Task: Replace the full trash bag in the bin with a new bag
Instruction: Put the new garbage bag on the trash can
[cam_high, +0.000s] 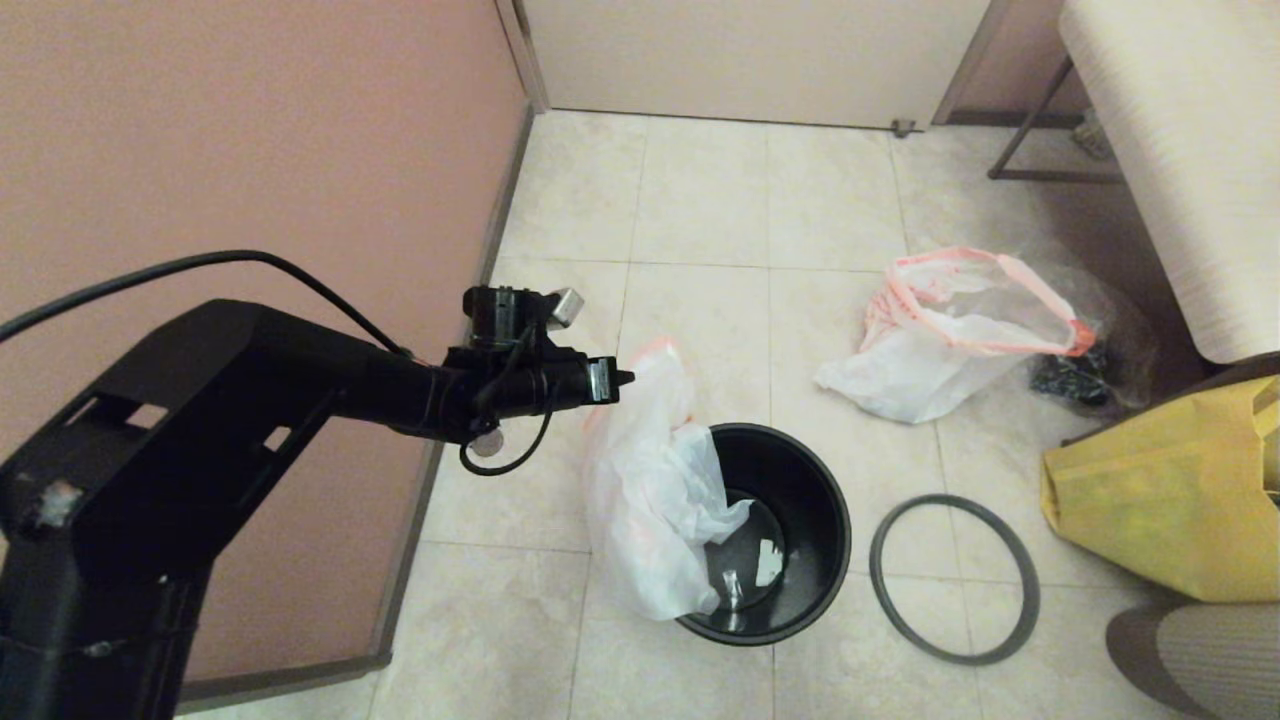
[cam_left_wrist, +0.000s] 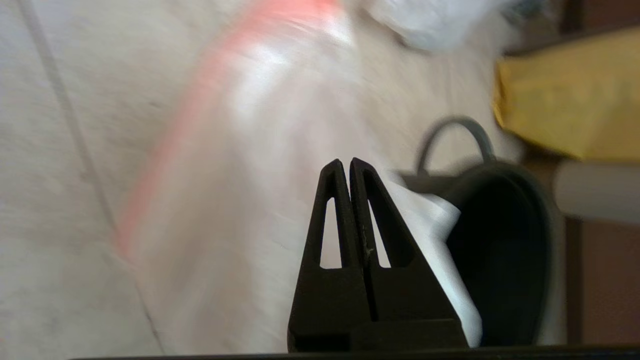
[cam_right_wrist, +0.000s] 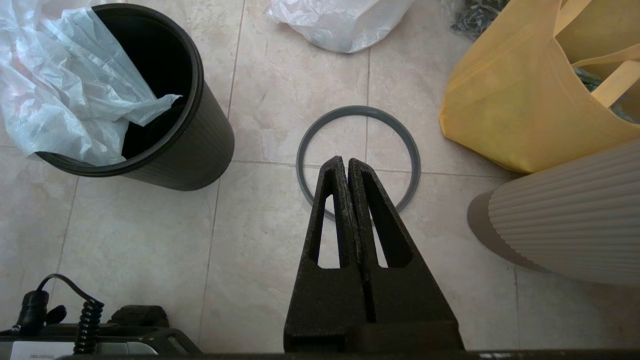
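Head view: the bin (cam_high: 790, 560) stands on the tiled floor (cam_high: 700, 210), the limp new bag (cam_high: 650, 500) draped over its left rim, one corner hanging inside; small pale scraps lie on its bottom. The left gripper (cam_left_wrist: 346, 162), fingers pressed together and empty, hovers beside the bag's top. The grey hoop (cam_high: 953, 578) lies flat right of the bin, apart from it. Farther right, the full trash bag (cam_high: 950, 335) slumps open-mouthed beyond and left of a yellow bag (cam_high: 1160, 500). The right gripper (cam_right_wrist: 345, 161), shut and empty, hangs over the hoop. Open tiles stretch toward the far door (cam_high: 750, 60).
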